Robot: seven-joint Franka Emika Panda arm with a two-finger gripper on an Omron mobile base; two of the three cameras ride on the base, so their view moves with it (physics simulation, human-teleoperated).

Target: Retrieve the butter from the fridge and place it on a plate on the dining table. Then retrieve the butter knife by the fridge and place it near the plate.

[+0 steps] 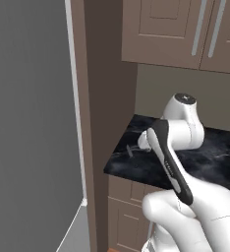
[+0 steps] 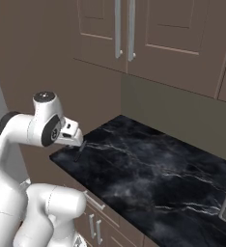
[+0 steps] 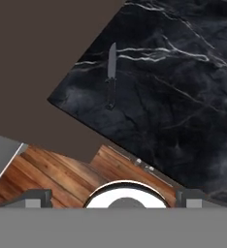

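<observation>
Hanging with the gripper (image 3: 114, 197) spread fully apart, gripping nothing, above the wooden floor (image 3: 52, 174) and the corner of the black marble counter (image 3: 173, 106). Farther out, lying flat on that counter near its corner, well apart from the fingers (image 3: 35, 196): the butter knife (image 3: 110, 77). Standing beside the counter, past a brown panel (image 1: 104, 98): the fridge (image 1: 28, 147).

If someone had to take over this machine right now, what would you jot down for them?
Gripper: open, holding nothing, hovering above the counter's edge.
Butter knife: lying flat on the black marble counter near its corner, next to the fridge; untouched.
Fridge door looks open.
Done: cannot tell from here whether the butter reached the plate.
Left: lower onto the knife, grip it, carry it to the dining table and set it near the plate.
</observation>
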